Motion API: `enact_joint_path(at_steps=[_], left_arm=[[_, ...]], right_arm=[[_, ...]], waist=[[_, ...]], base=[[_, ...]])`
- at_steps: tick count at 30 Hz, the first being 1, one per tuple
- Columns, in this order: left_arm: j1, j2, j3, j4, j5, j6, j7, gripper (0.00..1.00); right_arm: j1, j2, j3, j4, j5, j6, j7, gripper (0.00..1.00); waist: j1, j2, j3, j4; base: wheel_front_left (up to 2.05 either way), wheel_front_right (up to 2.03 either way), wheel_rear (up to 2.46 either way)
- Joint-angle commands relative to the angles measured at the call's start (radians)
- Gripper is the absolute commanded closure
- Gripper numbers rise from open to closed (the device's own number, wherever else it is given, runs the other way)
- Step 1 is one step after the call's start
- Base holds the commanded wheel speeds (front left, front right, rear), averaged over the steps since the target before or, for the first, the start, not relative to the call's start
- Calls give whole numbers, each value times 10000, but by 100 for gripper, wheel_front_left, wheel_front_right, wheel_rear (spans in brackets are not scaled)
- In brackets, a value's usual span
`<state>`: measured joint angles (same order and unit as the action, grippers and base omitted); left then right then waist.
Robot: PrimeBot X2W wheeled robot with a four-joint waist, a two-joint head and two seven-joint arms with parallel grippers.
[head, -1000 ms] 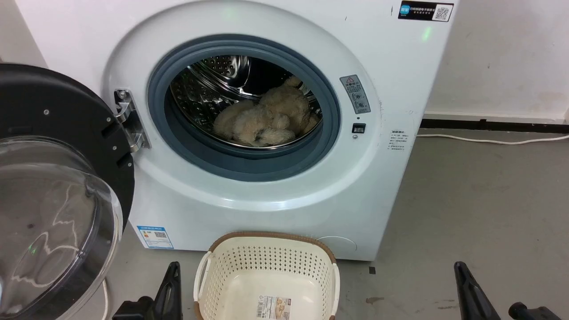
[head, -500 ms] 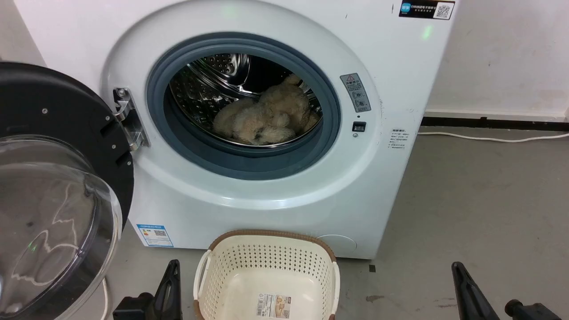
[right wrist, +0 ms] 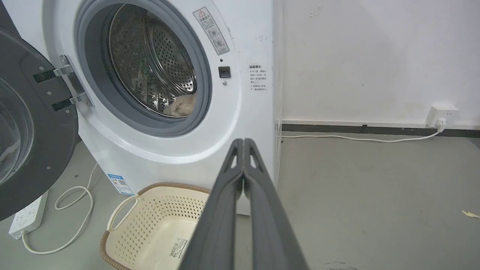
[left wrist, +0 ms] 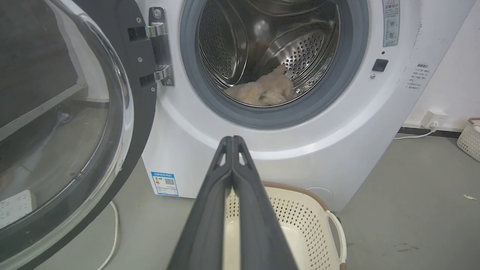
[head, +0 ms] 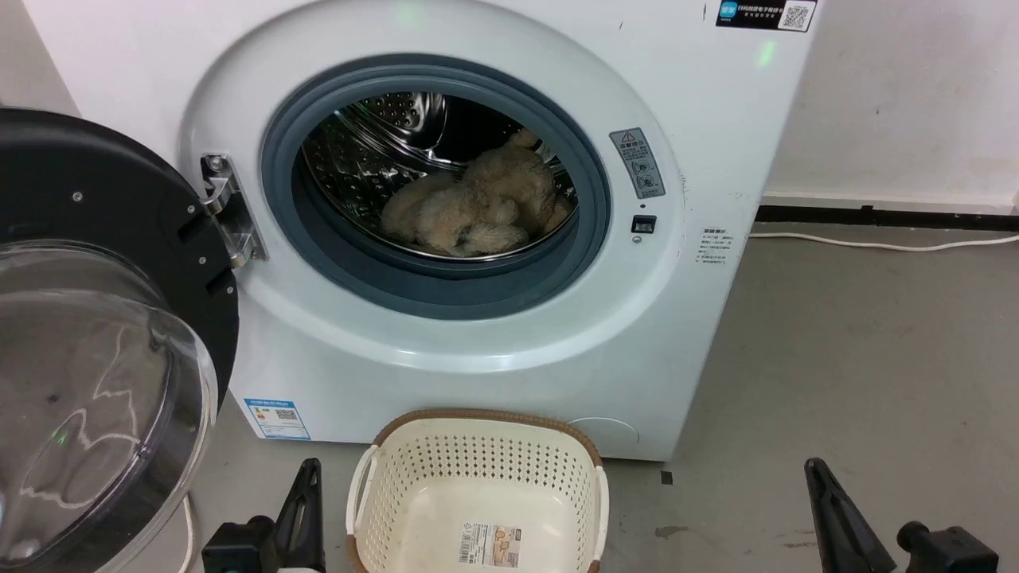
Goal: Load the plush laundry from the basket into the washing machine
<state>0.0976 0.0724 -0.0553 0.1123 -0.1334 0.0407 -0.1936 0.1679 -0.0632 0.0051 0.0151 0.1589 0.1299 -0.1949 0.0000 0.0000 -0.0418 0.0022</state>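
The fluffy cream-beige plush laundry (head: 478, 208) lies inside the steel drum of the white washing machine (head: 446, 350), also seen as plush laundry (left wrist: 264, 92) and plush laundry (right wrist: 182, 106). The machine's domed door (head: 95, 358) hangs wide open at the left. The cream basket (head: 478, 493) stands on the floor in front of the washer, holding nothing but its label sticker. My left gripper (left wrist: 232, 139) is shut and hovers left of the basket, left gripper (head: 309, 469). My right gripper (right wrist: 243, 141) is shut, well right of the basket, right gripper (head: 812, 468).
A white power strip (right wrist: 28, 215) and looping cable (right wrist: 73, 210) lie on the floor under the open door. Another white cable (right wrist: 356, 138) runs along the wall to a socket (right wrist: 442, 114). A second basket's edge (left wrist: 468, 138) sits far right. The grey floor (head: 860, 358) stretches right of the washer.
The head camera has drifted slightly, so the whole scene sits a little higher. Both grippers stay low and shut; the plush stays in the drum.
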Motion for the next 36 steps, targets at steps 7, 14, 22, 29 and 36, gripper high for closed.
enact_joint_path(at_steps=[7, 14, 22, 29, 36], left_arm=[[-229, -52, 60, -146, 171, -66, 183, 100], [-281, -63, 94, -214, 252, -90, 305, 100], [-350, -79, 140, -305, 360, -122, 468, 100], [-420, -95, 186, -396, 468, -153, 631, 100], [-480, -109, 226, -475, 562, -181, 772, 100]], right_arm=[[-335, 38, -12, -42, -187, 2, 179, 100], [-428, 44, -15, -49, -284, 3, 302, 100], [-553, 52, -18, -59, -415, 3, 467, 100], [-678, 61, -22, -69, -545, 4, 631, 100], [-787, 69, -25, -78, -658, 4, 774, 100]], waist=[[0, 0, 35, -2], [0, 0, 62, -3], [0, 0, 97, -5], [0, 0, 133, -7], [0, 0, 164, -8]], base=[[0, 0, 0], [0, 0, 0], [0, 0, 0], [0, 0, 0], [0, 0, 0]])
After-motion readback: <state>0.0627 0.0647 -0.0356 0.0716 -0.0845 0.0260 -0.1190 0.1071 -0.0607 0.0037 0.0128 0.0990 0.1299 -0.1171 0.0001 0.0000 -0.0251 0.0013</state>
